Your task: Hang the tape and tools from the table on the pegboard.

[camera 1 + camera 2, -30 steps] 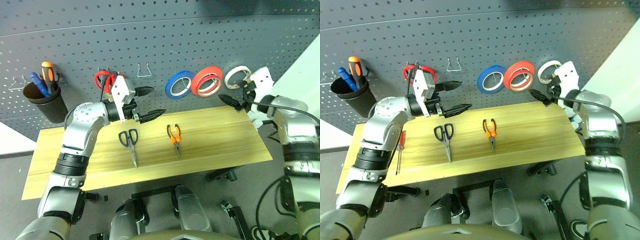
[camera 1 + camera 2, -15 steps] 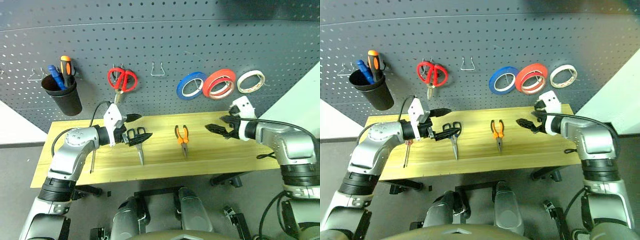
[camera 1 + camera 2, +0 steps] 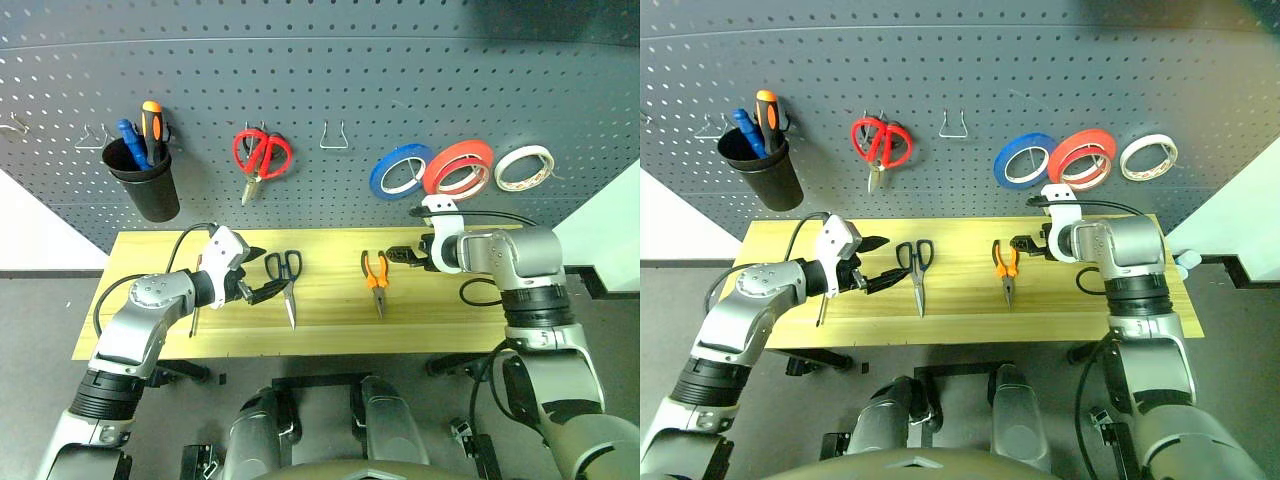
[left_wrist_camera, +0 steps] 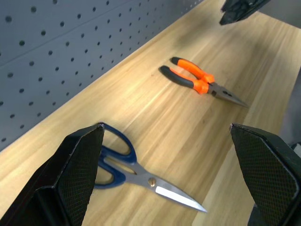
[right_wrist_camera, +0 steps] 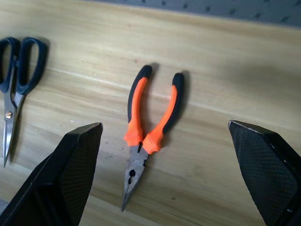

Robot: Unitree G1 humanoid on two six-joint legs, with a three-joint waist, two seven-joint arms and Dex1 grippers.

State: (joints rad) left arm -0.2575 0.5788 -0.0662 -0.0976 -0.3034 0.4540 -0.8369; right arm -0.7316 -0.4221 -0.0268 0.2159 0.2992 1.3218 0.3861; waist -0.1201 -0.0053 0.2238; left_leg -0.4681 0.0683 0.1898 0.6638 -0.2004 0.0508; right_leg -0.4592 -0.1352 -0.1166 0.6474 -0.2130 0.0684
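i am holding my left gripper (image 3: 262, 274) spread wide and empty just beside the handles of the dark scissors (image 3: 286, 282), and my right gripper (image 3: 400, 256) is hanging equally wide and empty next to the orange-and-black pliers (image 3: 376, 277). both tools are lying flat on the table (image 3: 330, 335), and the red-handled screwdriver (image 3: 821, 308) is lying near its left end. the whitish tape (image 3: 525, 166) is hanging on the pegboard (image 3: 330, 70), right of the red-orange roll (image 3: 460, 167) and blue roll (image 3: 401, 170).
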